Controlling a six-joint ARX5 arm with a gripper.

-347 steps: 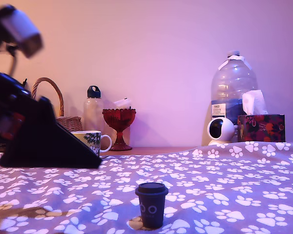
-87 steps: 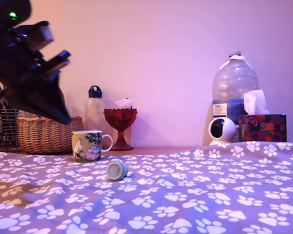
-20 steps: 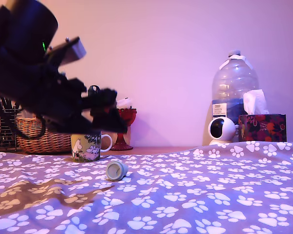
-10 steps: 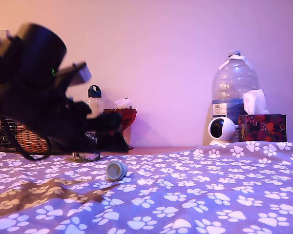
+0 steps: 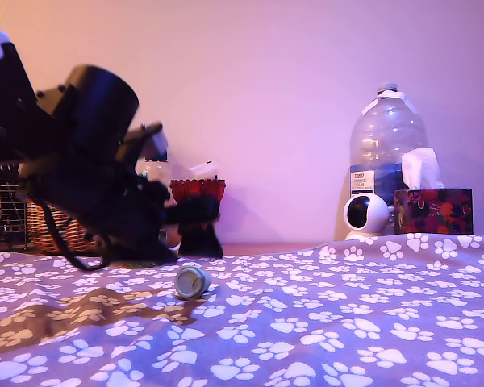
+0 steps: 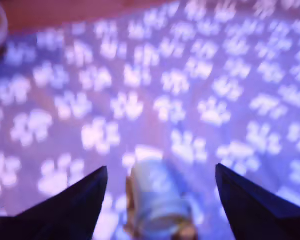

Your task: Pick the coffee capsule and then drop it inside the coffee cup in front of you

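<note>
On the paw-print cloth [image 5: 323, 322], the capsule [image 5: 192, 282] lies tipped on its side, one round end turned toward the exterior view. It is outside the cup and not yet gripped.

The wrist view shows the gripper [image 6: 161, 169] spread wide, its dark fingers [image 6: 75, 205] on either side of the blurred capsule, with cloth showing in the gaps, so neither appears to touch it.

Just behind the capsule in the exterior view, the black arm [image 5: 89, 185] leans low over the cloth and hides the cup.

Judged from this, the pick is the step in hand. The next move calls for settling lower, keeping the capsule centred, and closing gently across its rounded side, since a capsule lying down may roll away. It must then be lifted and carried to the cup.

Farther back stand a red goblet [image 5: 198, 189] and a basket [image 5: 52, 226]. A water jug [image 5: 385, 145] is at the exterior view's right.
</note>
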